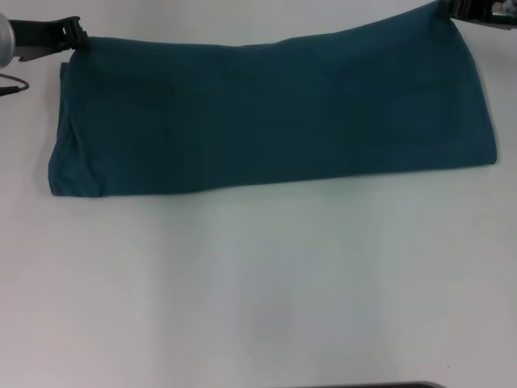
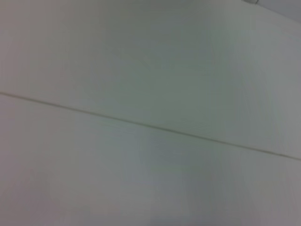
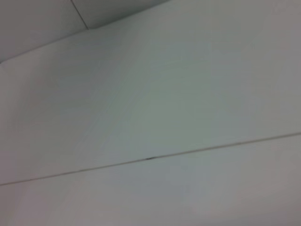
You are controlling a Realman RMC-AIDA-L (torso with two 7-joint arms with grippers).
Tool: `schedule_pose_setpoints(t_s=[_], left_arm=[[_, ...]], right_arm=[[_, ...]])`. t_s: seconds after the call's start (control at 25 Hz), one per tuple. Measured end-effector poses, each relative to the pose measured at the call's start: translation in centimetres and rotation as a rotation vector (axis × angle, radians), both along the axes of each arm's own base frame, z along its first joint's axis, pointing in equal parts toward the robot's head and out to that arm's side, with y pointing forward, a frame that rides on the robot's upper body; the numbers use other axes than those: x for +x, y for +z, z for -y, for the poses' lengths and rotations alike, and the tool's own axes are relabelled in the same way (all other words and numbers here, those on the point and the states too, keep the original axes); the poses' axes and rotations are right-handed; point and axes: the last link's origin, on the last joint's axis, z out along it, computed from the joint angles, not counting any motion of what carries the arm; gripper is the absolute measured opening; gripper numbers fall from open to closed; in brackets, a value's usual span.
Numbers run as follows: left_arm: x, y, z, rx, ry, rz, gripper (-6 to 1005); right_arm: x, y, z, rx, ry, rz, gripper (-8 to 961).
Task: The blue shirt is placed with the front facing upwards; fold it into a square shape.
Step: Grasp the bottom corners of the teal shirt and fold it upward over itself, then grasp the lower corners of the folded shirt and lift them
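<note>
The blue shirt point(image 1: 266, 113) lies on the white table point(image 1: 258, 283) as a long, dark teal band folded along its length. It spans the far half of the head view, and no print or collar shows. My left gripper point(image 1: 74, 36) is at the band's far left corner, touching it or just beside it. My right gripper point(image 1: 462, 10) is at the far right corner, mostly cut off by the frame edge. The cloth's edge rises toward that corner. Both wrist views show only the bare white tabletop with a thin seam line point(image 2: 150, 126) point(image 3: 150, 158), and no cloth.
A dark cable point(image 1: 12, 84) lies at the far left edge beside the left arm. A dark strip point(image 1: 363, 385) shows at the table's near edge. White tabletop stretches from the shirt to the near edge.
</note>
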Motion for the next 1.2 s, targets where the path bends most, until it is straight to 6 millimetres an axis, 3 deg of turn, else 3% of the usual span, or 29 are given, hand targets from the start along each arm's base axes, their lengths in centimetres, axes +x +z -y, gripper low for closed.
schedule_pose_setpoints(t_s=[0.32,0.4,0.68,0.84,0.92,1.08,1.2], left_arm=[[-1.6,2.0,0.7,0.052,0.036,-0.026,3],[-1.6,3.1,1.0,0.068,0.032,-0.029,161],[-1.4,5.8,4.2,0.036,-0.016,0.032,451],[-1.3,6.1,7.4,-0.068,-0.095,0.183,589],[-1.4,6.3,9.0,-0.110,-0.133,0.279,669],[-2.9,6.2,11.5,-0.189,-0.130,0.447,853],[-3.5,6.1,12.2,-0.185,-0.122,0.478,875]], right_arm=[[1.7,3.0,0.6,-0.033,-0.052,-0.010,184],[2.0,3.8,0.8,-0.048,-0.059,-0.019,186],[1.0,6.8,4.3,-0.187,0.052,-0.160,500],[0.8,6.6,7.7,-0.227,0.231,-0.242,649],[1.2,6.4,9.4,-0.220,0.306,-0.267,876],[1.6,4.6,12.8,-0.201,0.466,-0.298,893],[1.8,3.5,13.7,-0.202,0.498,-0.294,907]])
